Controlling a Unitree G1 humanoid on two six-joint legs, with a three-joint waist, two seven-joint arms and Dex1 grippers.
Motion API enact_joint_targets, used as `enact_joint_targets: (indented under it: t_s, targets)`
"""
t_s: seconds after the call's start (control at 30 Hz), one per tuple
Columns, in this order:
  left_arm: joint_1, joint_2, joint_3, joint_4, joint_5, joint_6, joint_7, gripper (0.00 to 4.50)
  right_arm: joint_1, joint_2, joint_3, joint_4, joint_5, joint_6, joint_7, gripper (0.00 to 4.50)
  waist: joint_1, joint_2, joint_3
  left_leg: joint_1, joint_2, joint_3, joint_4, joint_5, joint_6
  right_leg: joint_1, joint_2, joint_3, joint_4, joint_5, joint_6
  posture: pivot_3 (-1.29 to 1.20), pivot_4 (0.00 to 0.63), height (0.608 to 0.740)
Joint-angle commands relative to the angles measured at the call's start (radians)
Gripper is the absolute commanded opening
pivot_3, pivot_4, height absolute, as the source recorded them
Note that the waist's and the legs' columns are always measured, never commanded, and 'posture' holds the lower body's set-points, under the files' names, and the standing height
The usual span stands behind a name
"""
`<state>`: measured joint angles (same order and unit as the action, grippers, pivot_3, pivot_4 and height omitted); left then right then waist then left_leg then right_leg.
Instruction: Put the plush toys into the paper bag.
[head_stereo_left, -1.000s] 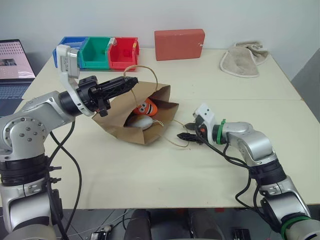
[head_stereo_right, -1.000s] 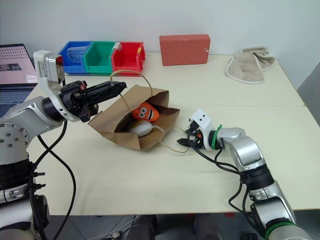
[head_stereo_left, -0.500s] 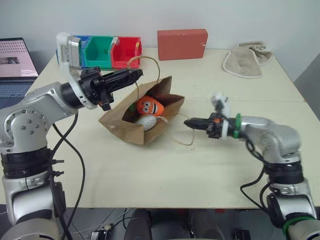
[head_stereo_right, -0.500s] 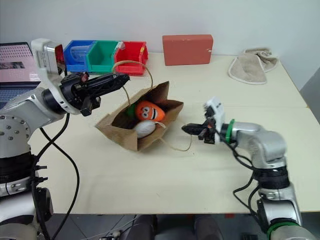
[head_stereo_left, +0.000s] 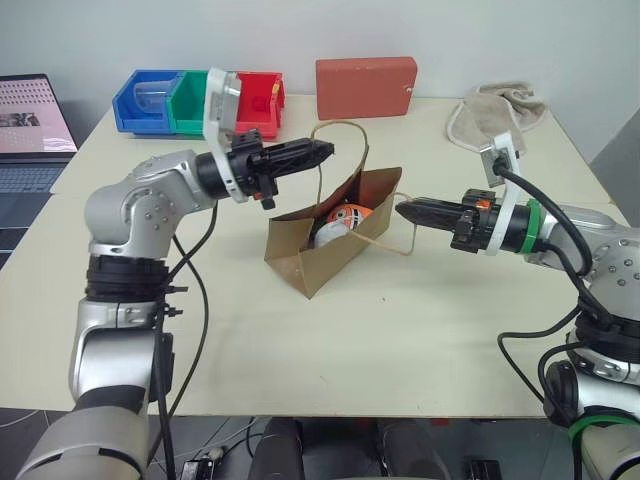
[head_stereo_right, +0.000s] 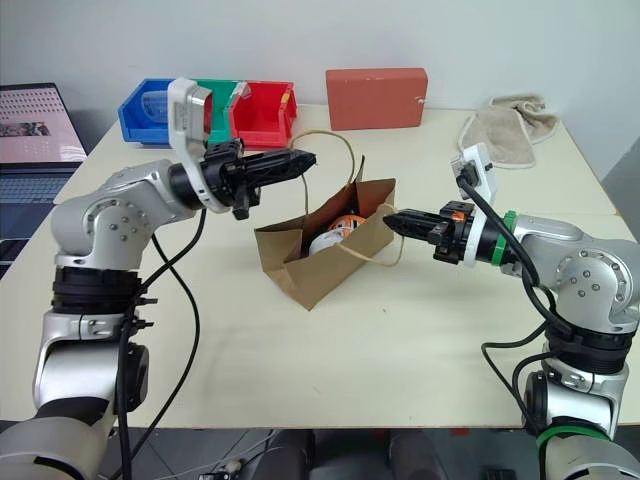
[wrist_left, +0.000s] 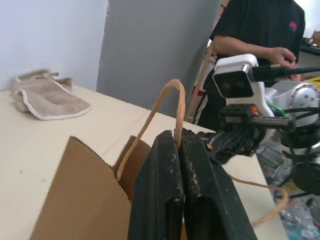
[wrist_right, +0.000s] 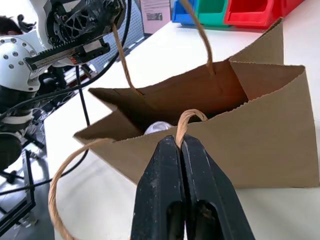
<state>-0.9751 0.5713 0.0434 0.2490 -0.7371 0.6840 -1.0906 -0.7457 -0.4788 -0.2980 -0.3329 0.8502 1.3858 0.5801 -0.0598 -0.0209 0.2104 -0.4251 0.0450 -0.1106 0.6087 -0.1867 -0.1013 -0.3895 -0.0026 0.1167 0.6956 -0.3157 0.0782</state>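
Observation:
The brown paper bag (head_stereo_left: 322, 252) stands open-mouthed on the table between my two arms. Inside it lie the plush toys: the orange fruit (head_stereo_left: 350, 214) and, beside it, the white egg (head_stereo_left: 327, 233). My left gripper (head_stereo_left: 325, 150) is shut on the far cord handle (wrist_left: 172, 97), above the bag's rear edge. My right gripper (head_stereo_left: 402, 210) is shut on the near cord handle (wrist_right: 187, 118) at the bag's right side. In the right wrist view the bag's wall (wrist_right: 250, 145) faces me, and a bit of the white egg (wrist_right: 157, 127) shows inside.
A red rectangular block (head_stereo_left: 366, 87) and blue, green and red bins (head_stereo_left: 195, 100) line the table's far edge. A beige cloth (head_stereo_left: 490, 115) lies at the back right and a laptop (head_stereo_left: 30, 120) at the far left. A person in black (wrist_left: 260, 30) stands beyond the table.
My right gripper has shut on the near handle and risen off the table. My left gripper carried its handle rightward. The bag went from lying slumped to standing upright, further right.

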Motion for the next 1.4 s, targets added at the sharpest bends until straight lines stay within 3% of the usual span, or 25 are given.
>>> enact_joint_targets:
  t_s: [0.03, 0.23, 0.33, 0.47, 0.57, 0.7, 0.9, 0.97, 1.03, 1.17, 1.3, 1.4]
  targets:
    - [-0.042, -0.005, -0.002, 0.034, 0.05, -0.054, -0.034, 0.0, -0.035, 0.004, -0.045, -0.019, 0.045, 0.002, -0.043, 0.04, -0.001, 0.0, 0.0, 0.0, 0.0, 0.0, 0.0, 0.0, 0.0, 0.0, 0.0, 0.0, 0.0, 0.0, 0.0, 0.0, 0.15, 0.74]
    - [-0.076, -0.002, 0.031, 0.09, 0.068, -0.058, -0.056, 0.0, -0.092, 0.07, -0.078, 0.023, 0.063, 0.027, -0.17, 0.04, -0.004, 0.0, 0.0, 0.0, 0.0, 0.0, 0.0, 0.0, 0.0, 0.0, 0.0, 0.0, 0.0, 0.0, 0.0, 0.0, 0.15, 0.74]
    - [-0.067, 0.01, 0.028, 0.098, 0.1, -0.077, -0.051, 0.0, -0.105, 0.09, -0.07, 0.026, 0.063, 0.033, -0.21, 0.56, -0.004, 0.0, 0.0, 0.0, 0.0, -0.001, 0.0, 0.0, 0.0, 0.0, 0.0, 0.0, 0.001, 0.0, 0.0, 0.0, 0.15, 0.74]
    - [-0.052, 0.022, 0.02, 0.079, 0.122, -0.072, -0.059, 0.0, -0.112, 0.092, -0.069, 0.028, 0.069, 0.034, -0.234, 1.93, -0.004, 0.0, 0.0, 0.0, 0.0, -0.001, -0.001, 0.0, 0.0, -0.001, 0.0, 0.0, 0.0, 0.0, 0.0, 0.0, 0.15, 0.74]
    - [-0.021, 0.044, 0.043, 0.038, 0.126, -0.083, -0.055, 0.63, -0.123, 0.035, -0.067, 0.022, 0.083, 0.027, -0.198, 3.03, -0.004, 0.001, 0.0, 0.0, 0.0, -0.001, -0.001, 0.0, 0.0, -0.001, 0.0, 0.0, 0.0, 0.0, 0.0, 0.0, 0.15, 0.74]
    - [0.047, 0.103, 0.064, -0.035, 0.13, -0.078, -0.051, 1.88, -0.124, -0.08, -0.058, 0.012, 0.111, 0.01, -0.118, 4.47, -0.004, 0.001, 0.001, 0.0, 0.0, -0.001, -0.001, 0.0, 0.0, -0.001, 0.0, 0.0, 0.0, 0.0, 0.0, 0.0, 0.15, 0.74]
    - [0.141, 0.148, 0.098, -0.111, 0.115, -0.046, -0.026, 3.85, -0.093, -0.224, -0.075, 0.021, 0.179, -0.003, 0.016, 4.5, -0.003, 0.001, 0.001, 0.0, 0.0, 0.0, -0.001, 0.0, 0.0, -0.001, 0.0, 0.0, 0.0, 0.0, -0.001, 0.0, 0.15, 0.74]
    - [0.197, 0.167, 0.111, -0.147, 0.116, -0.049, -0.027, 4.47, -0.029, -0.348, -0.012, -0.015, 0.108, -0.106, 0.137, 4.5, -0.001, 0.001, 0.001, 0.0, 0.0, 0.0, -0.001, 0.0, 0.0, -0.001, 0.0, -0.001, 0.0, 0.0, -0.001, 0.0, 0.15, 0.74]
    - [0.254, 0.187, 0.126, -0.176, 0.122, -0.05, -0.021, 4.47, 0.043, -0.465, 0.064, -0.043, -0.007, -0.268, 0.251, 4.5, 0.001, 0.001, 0.001, -0.001, 0.001, 0.0, -0.001, 0.0, 0.0, 0.0, 0.0, -0.001, -0.003, -0.001, 0.0, 0.0, 0.15, 0.74]
    - [0.339, 0.216, 0.155, -0.217, 0.113, -0.041, -0.008, 4.47, 0.097, -0.55, 0.099, -0.033, -0.116, -0.483, 0.372, 4.5, -0.001, 0.001, 0.001, -0.001, 0.001, 0.001, -0.002, 0.0, 0.0, 0.0, 0.0, 0.0, -0.006, -0.001, 0.0, 0.0, 0.15, 0.74]
    - [0.366, 0.214, 0.167, -0.251, 0.085, -0.012, 0.001, 4.47, 0.113, -0.572, 0.106, -0.036, -0.117, -0.531, 0.434, 4.5, 0.001, 0.001, 0.001, -0.001, 0.001, 0.001, -0.001, 0.0, 0.0, 0.0, 0.0, 0.0, -0.006, 0.0, 0.0, 0.0, 0.15, 0.74]
    - [0.391, 0.172, 0.108, -0.272, 0.121, -0.051, 0.007, 4.47, 0.085, -0.537, 0.11, -0.114, -0.01, -0.466, 0.429, 4.5, 0.002, 0.001, 0.001, -0.001, 0.001, 0.001, 0.0, 0.0, 0.0, 0.001, 0.0, 0.0, -0.006, 0.0, 0.0, 0.0, 0.15, 0.74]
